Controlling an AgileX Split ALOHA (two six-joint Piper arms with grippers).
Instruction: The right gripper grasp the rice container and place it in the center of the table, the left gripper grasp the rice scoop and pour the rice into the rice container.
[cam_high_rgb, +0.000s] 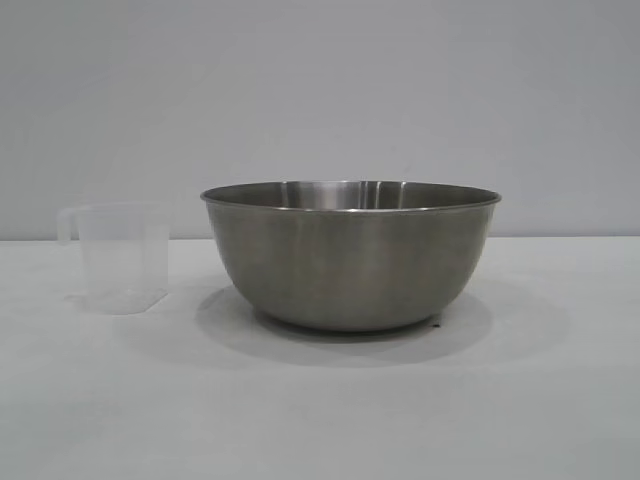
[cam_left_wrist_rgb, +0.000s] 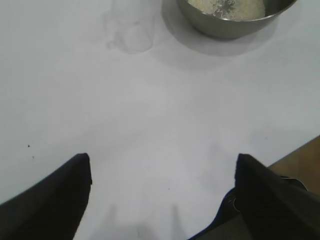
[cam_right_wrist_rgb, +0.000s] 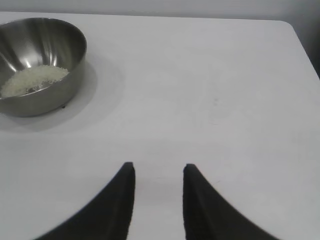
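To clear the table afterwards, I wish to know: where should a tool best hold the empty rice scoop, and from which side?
Grip the rice scoop by its upper wall, just below the rim. It stands upright and apart from the steel bowl. Come from the front: the loop handle sticks out on the far side from the bowl.

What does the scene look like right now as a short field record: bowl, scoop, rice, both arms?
rice container: upright at the middle of the table
rice: a pale heap inside the rice container
rice scoop: upright on the table beside the rice container, apart from it, looks empty
left gripper: jaws wide apart, empty, over bare table short of the scoop
right gripper: jaws parted, empty, away from the rice container
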